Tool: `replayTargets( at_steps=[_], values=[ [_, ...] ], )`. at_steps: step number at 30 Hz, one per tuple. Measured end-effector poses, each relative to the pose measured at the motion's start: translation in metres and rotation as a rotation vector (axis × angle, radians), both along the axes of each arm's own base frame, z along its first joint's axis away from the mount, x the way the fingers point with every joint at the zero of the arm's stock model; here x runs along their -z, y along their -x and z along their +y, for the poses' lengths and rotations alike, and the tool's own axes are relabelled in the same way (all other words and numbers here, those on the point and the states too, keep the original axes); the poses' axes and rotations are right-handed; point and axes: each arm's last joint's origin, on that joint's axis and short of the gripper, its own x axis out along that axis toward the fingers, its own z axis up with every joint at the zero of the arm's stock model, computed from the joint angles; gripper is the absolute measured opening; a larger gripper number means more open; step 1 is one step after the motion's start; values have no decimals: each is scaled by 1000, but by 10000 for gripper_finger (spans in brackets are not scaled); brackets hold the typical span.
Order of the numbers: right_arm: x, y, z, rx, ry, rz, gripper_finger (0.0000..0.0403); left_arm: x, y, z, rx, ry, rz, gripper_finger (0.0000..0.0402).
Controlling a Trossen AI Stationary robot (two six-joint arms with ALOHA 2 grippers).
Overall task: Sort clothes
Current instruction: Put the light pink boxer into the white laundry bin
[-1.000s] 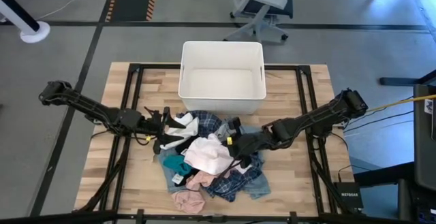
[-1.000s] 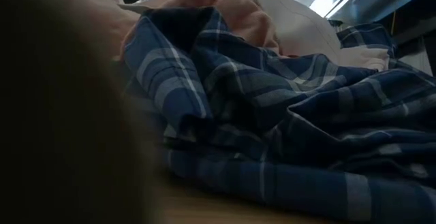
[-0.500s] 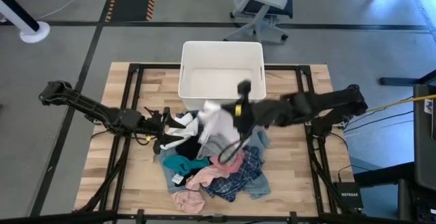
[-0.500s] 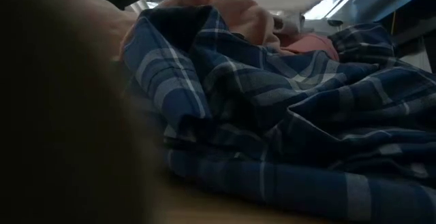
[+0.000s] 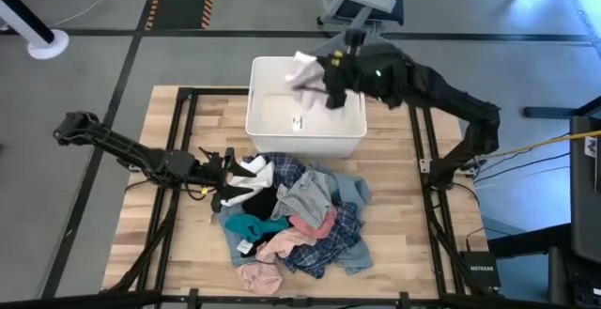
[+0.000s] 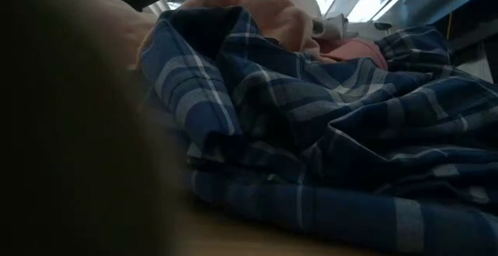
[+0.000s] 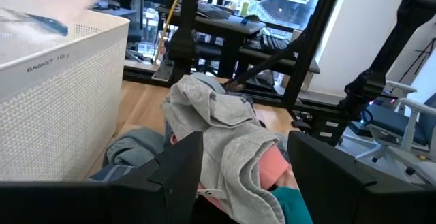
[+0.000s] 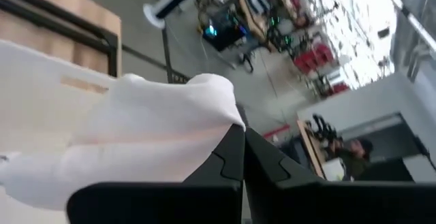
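The clothes [image 5: 291,217] lie in a heap on the wooden table, in front of the white bin [image 5: 349,140]. A grey piece [image 5: 305,196] is on top, with pink, teal and blue plaid pieces below it. The low view shows blue plaid cloth [image 6: 311,131] close up. My right gripper [image 5: 331,82] is above the bin's far side, shut on a white garment [image 5: 302,70]. My left gripper [image 5: 225,176] is open at the heap's left edge. In the left wrist view its fingers [image 7: 248,176] stand either side of the grey piece [image 7: 225,129]. My right gripper pinches a bunched part of the white garment [image 8: 225,118] between its two shut fingers. The garment is lifted clear of the heap and trails from the fingers toward the table's left, above the bin's far side [image 5: 310,63].
The bin [image 7: 48,88] stands at the table's far middle, just behind the heap. A black frame [image 5: 188,98] runs around the tabletop. An office chair [image 5: 362,8] stands on the floor beyond the far edge. Bare wood [image 5: 404,262] shows to the right of the heap.
My right gripper has pulled the white garment up off the heap and swung it toward the far edge, over the bin. The garment is now lifted clear. The grey piece under it now lies uncovered on top of the heap.
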Motion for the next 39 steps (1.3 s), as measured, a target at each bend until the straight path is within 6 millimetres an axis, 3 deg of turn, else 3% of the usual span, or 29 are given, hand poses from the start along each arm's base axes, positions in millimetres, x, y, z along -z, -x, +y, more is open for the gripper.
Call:
replayTargets(
  at_steps=[6, 11, 14, 19, 22, 27, 33, 39],
  values=[
    [25, -20, -33, 28, -39, 84, 5, 0, 0, 0, 0, -7, -2, 210],
    [68, -52, -45, 19, -91, 220, 6, 0, 0, 0, 0, -5, 0, 210],
    [92, -69, -50, 22, -102, 208, 6, 0, 0, 0, 1, -3, 1, 210],
    [112, -82, -56, 32, -88, 120, 10, 0, 0, 0, 1, 0, 1, 210],
    [119, -83, -61, 39, -75, 102, 22, 0, 0, 0, 1, 1, 0, 210],
    [113, -84, -65, 49, -69, 43, 42, 0, 0, 0, 0, -11, -2, 210],
    [120, -80, -66, 136, -93, 93, 51, 0, 0, 0, 1, -23, -2, 210],
    [117, -80, -63, 95, -183, 58, 115, 0, 0, 0, 1, -23, 0, 210]
  ],
)
